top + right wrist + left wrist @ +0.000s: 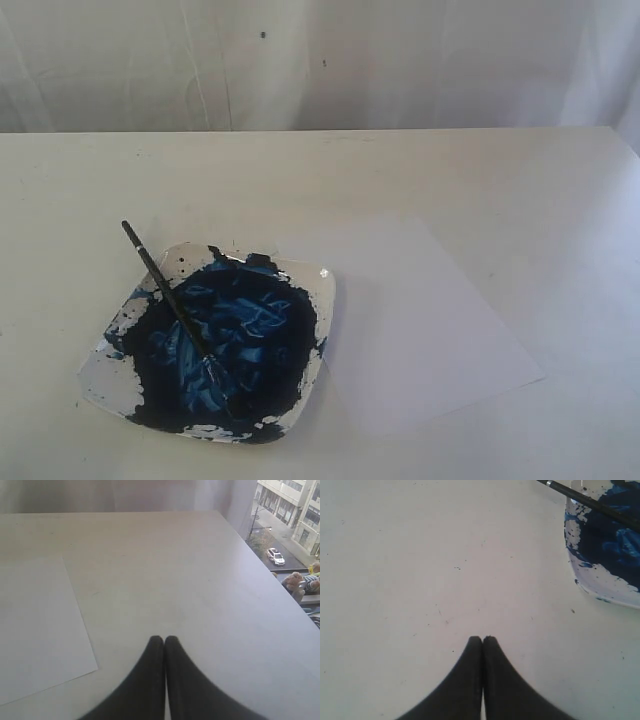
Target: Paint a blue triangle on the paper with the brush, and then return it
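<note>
1. The left gripper (pixel 482 639) has its fingers pressed together and holds nothing. It hangs over bare table (pixel 500 180) beside the dish (pixel 105 385). The right gripper (pixel 164 639) is likewise closed and empty, near the edge of the paper (pixel 420 320).
2. The brush (pixel 172 296) lies slantwise across the dish, with its bristles sunk in the blue paint and its handle end jutting past the rim. The paper lies just right of the dish and is blank; no blue triangle is painted yet.
3. Risk: the thin handle rests low on the dish. A closing grip may slip off it, or press the rim and tip the dish.
4. Risk: the bristles look heavily loaded, so paint may drip on table or paper in transit.
5. Risk: the loose sheet may drag under the strokes and distort the outline.
</note>
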